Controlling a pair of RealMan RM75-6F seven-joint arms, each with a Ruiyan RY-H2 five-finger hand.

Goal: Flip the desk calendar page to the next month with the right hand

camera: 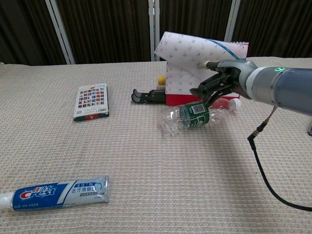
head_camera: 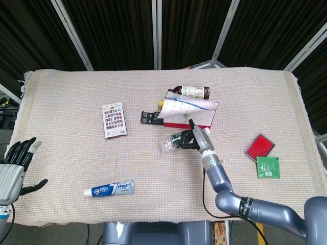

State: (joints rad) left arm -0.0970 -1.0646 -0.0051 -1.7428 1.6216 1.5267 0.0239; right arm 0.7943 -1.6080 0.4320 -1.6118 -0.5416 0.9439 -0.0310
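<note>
The desk calendar (head_camera: 190, 113) (camera: 181, 99) stands mid-table on its red base. Its front page (camera: 187, 52) is lifted and curls up and back. My right hand (head_camera: 193, 138) (camera: 220, 82) reaches under that page from the right; one raised fingertip (camera: 209, 64) touches it while the other fingers spread downward. I see no pinch on the page. A clear plastic bottle (head_camera: 173, 141) (camera: 191, 116) with a green label lies just below the hand, against the calendar's front. My left hand (head_camera: 15, 164) hangs off the table's left front corner, fingers apart and holding nothing.
Behind the calendar lie a brown bottle (head_camera: 192, 92) and a yellow-capped bottle (head_camera: 161, 103). A black holder (head_camera: 150, 118) (camera: 146, 96) lies left of it. A card pack (head_camera: 113, 121), toothpaste (head_camera: 109, 189), a red case (head_camera: 259, 147) and a green packet (head_camera: 267, 167) lie around.
</note>
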